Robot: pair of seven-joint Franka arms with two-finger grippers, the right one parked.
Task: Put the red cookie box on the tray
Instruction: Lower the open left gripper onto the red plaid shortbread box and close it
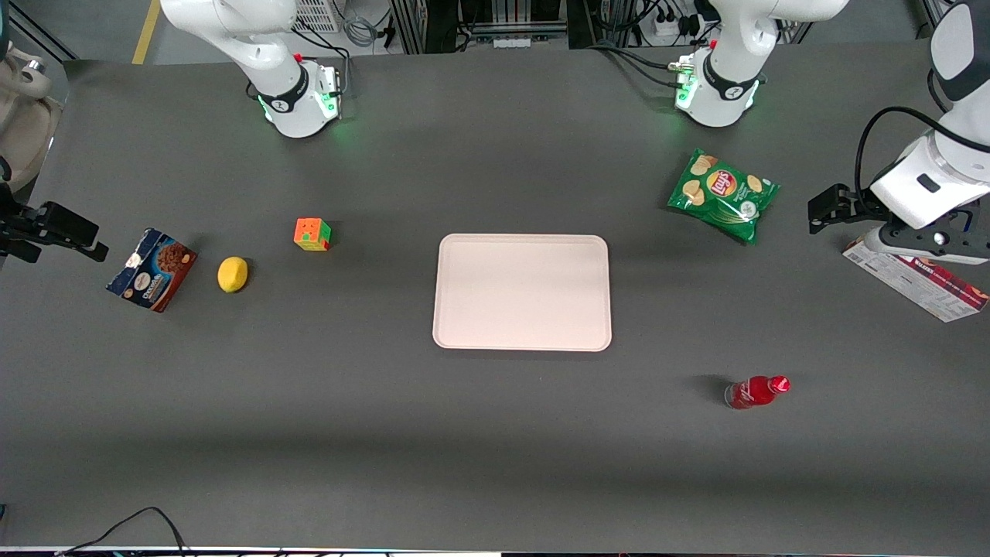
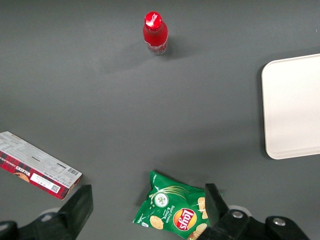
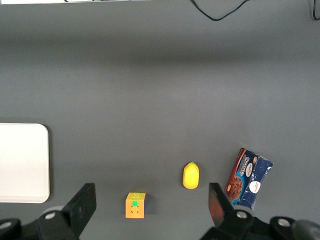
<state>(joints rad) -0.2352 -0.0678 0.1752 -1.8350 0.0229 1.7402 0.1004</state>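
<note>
The working arm's black two-finger gripper [image 2: 145, 212] hangs high above the dark grey table [image 1: 495, 433] at the working arm's end, its fingers [image 2: 80, 207] spread wide with nothing between them; the height and the open stance read as an approach not yet committed. The long, slim red tartan cardboard cookie box [image 1: 916, 280] stands on its long narrow edge near the table's edge at that end, roughly at three o'clock from the large pale pink plastic tray [image 1: 522, 292] and well apart from it; the tray sits bare at the table's centre, so the placing is all still to do. A green crinkled bag of crisps [image 1: 723, 195] rests at about two o'clock from the tray; a small red bottle [image 1: 756, 391] stands upright at about four o'clock, nearer the front camera.

In the front view the arm's wrist covers one end of the box; the left wrist view shows the box [image 2: 37, 165] uncovered, its white label panel facing sideways, standing off to one side of the fingers rather than between them, so the gripper likely needs to shift sideways before descending. Only the front and right wrist views show the parked arm's end: a blue-and-brown chocolate cookie box [image 1: 152, 269], a yellow lemon [image 1: 233, 274] and a multicoloured puzzle cube [image 1: 312, 234].
</note>
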